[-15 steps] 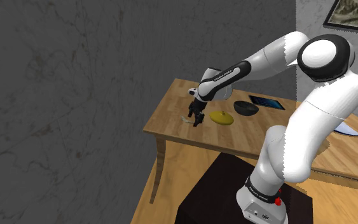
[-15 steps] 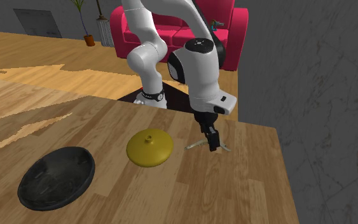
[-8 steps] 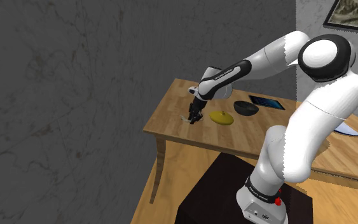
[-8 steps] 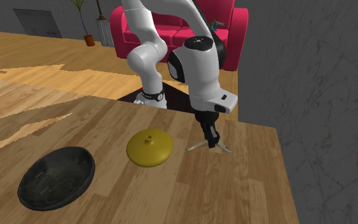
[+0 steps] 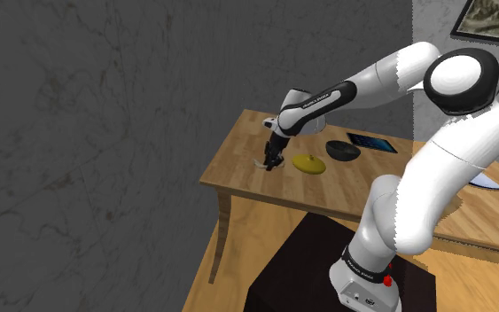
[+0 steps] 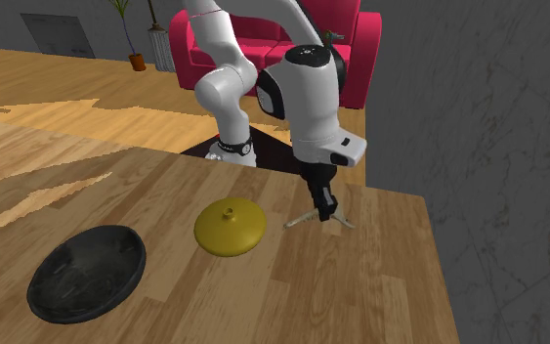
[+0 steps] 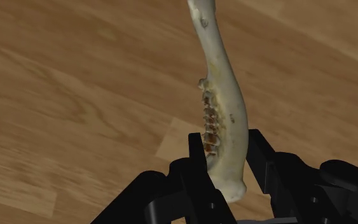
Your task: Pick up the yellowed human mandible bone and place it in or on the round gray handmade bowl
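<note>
Claw (image 6: 325,213) raised, seemingly clasping mandible (image 7: 222,114); bowl (image 6: 87,274) well apart.

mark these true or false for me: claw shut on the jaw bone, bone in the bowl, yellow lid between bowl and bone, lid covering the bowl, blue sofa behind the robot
1. The claw is shut on the mandible bone. True.
2. The bone lies in the dark gray bowl. False: the bowl is empty and the bone is at the claw.
3. In the second exterior view, the yellow lid sits between the bowl and the bone. True.
4. The lid covers the bowl. False: it lies on the wooden table, apart from the bowl.
5. The sofa behind the robot is blue. False: it is red.
</note>
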